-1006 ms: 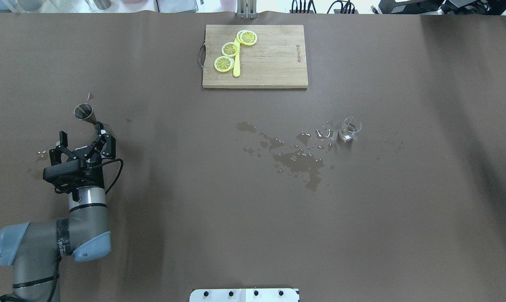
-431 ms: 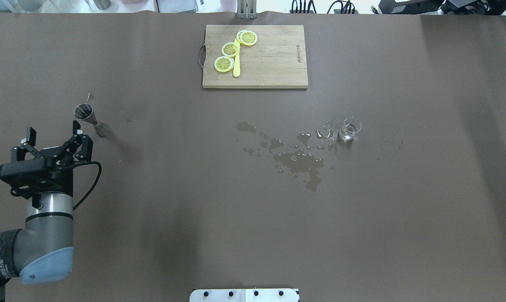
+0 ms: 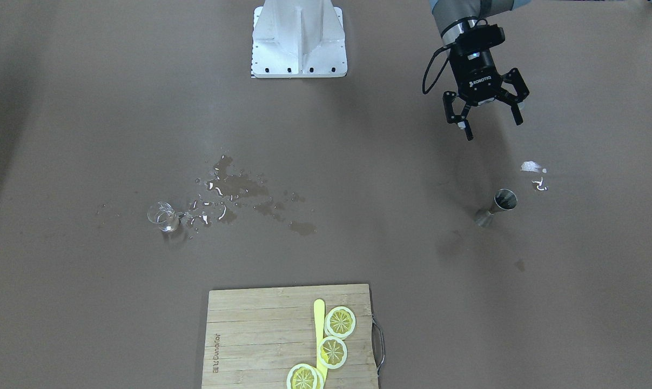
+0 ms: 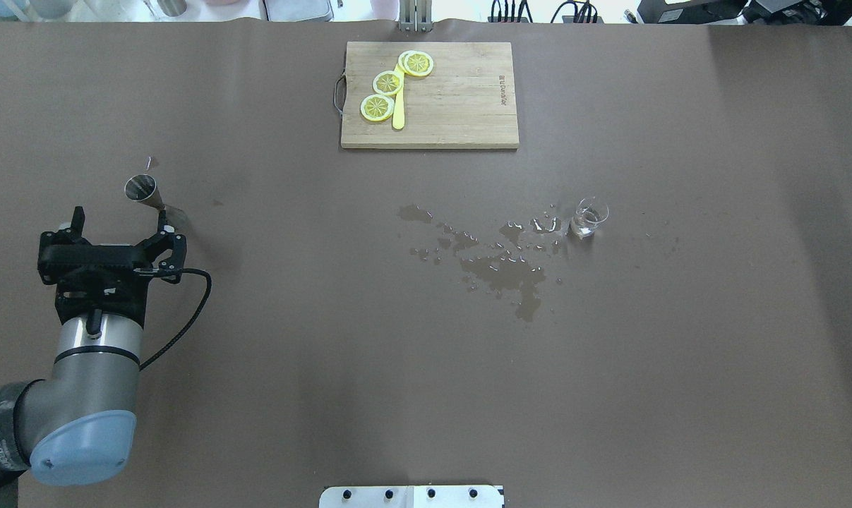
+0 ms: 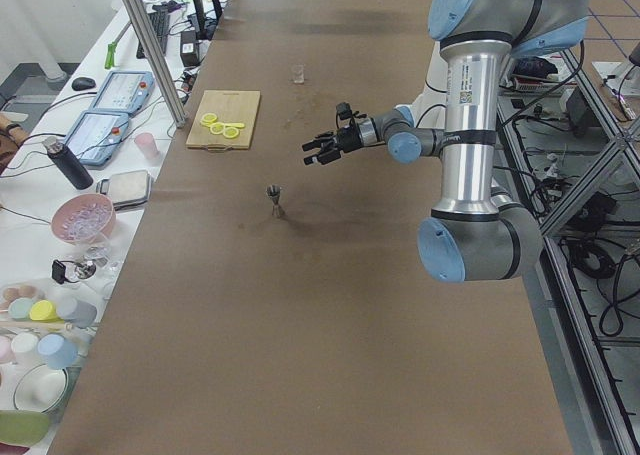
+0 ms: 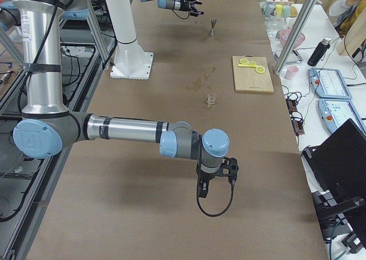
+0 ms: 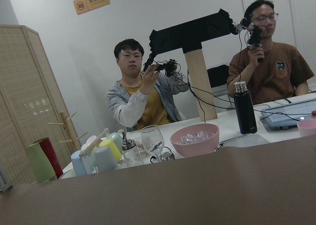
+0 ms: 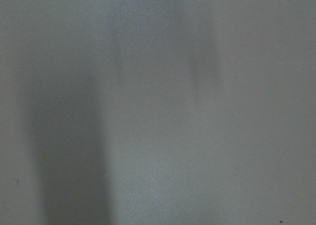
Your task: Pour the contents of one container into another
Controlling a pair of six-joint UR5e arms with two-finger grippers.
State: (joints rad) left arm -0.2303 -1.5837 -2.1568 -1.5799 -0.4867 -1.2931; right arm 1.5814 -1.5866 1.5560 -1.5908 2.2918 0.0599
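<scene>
The clear glass cup [image 4: 589,217] [image 3: 162,217] stands upright and alone on the right half of the brown table. Far to the left, the steel jigger [image 4: 147,194] [image 3: 497,206] also stands upright and free. My left gripper [image 4: 121,219] [image 3: 493,127] hovers just on the robot's side of the jigger, open and with nothing between its fingers. My right gripper [image 6: 217,174] appears only in the exterior right view, pointing down at the table's near end, open and empty. Only blurred table surface fills the right wrist view.
A wooden cutting board [image 4: 461,106] with lemon slices and a yellow knife lies at the far edge. Spilled liquid [image 4: 503,268] spreads left of the glass cup. Two people [image 7: 143,91], cups, a pink bowl and a bottle are beyond the table's far edge.
My left gripper backed away from the jigger to the left, then turned and came back partway; it stays open. The jigger and glass cup have not moved.
</scene>
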